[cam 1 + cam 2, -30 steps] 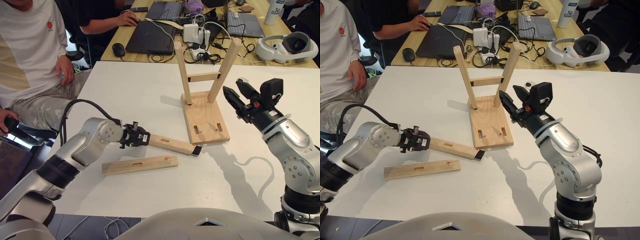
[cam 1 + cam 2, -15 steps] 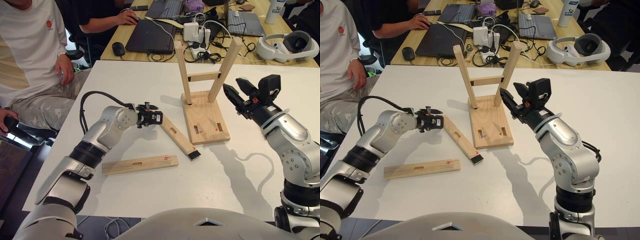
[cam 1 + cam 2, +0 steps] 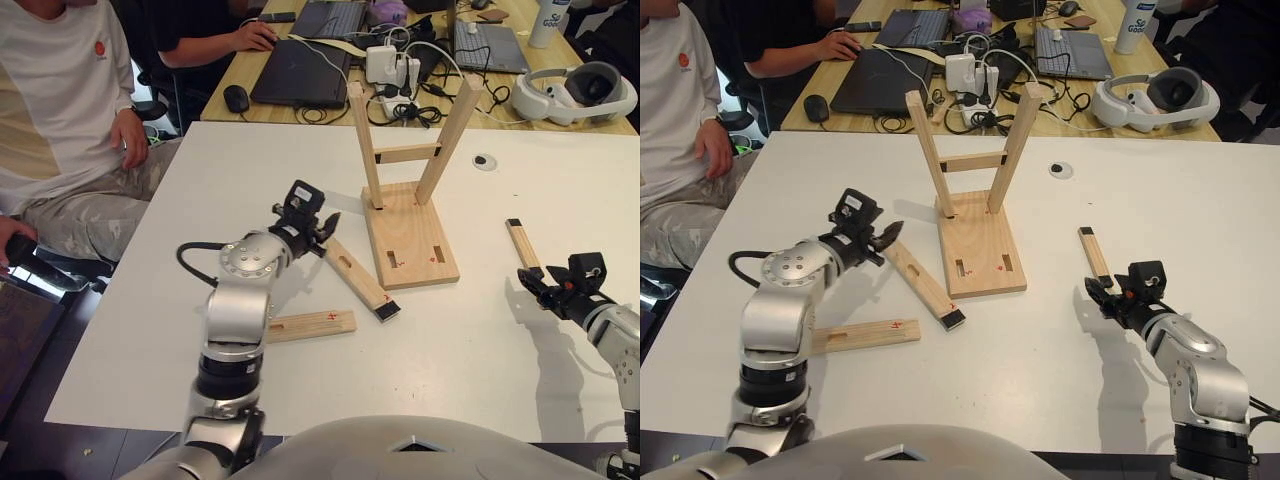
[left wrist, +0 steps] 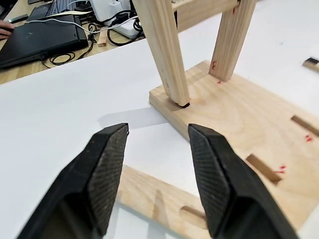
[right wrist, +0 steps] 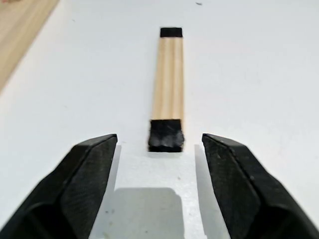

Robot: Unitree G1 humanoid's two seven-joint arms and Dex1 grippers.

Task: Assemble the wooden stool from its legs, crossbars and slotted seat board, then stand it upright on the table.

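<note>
Before right tool (image 3: 1098,294) — black-tipped crossbar (image 5: 168,79)

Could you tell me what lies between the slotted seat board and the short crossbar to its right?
Nothing: the table between seat board and crossbar is bare, as the right eye view shows.

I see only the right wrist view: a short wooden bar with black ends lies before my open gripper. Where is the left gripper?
Observer: The left gripper is open at the far end of a loose slotted wooden leg lying on the white table.
Operator: What stands on the seat board?
Observer: Two upright wooden legs, joined by one crossbar, stand on the flat slotted seat board.
Operator: Other loose parts?
Observer: A second slotted wooden leg lies nearer the robot.
</note>
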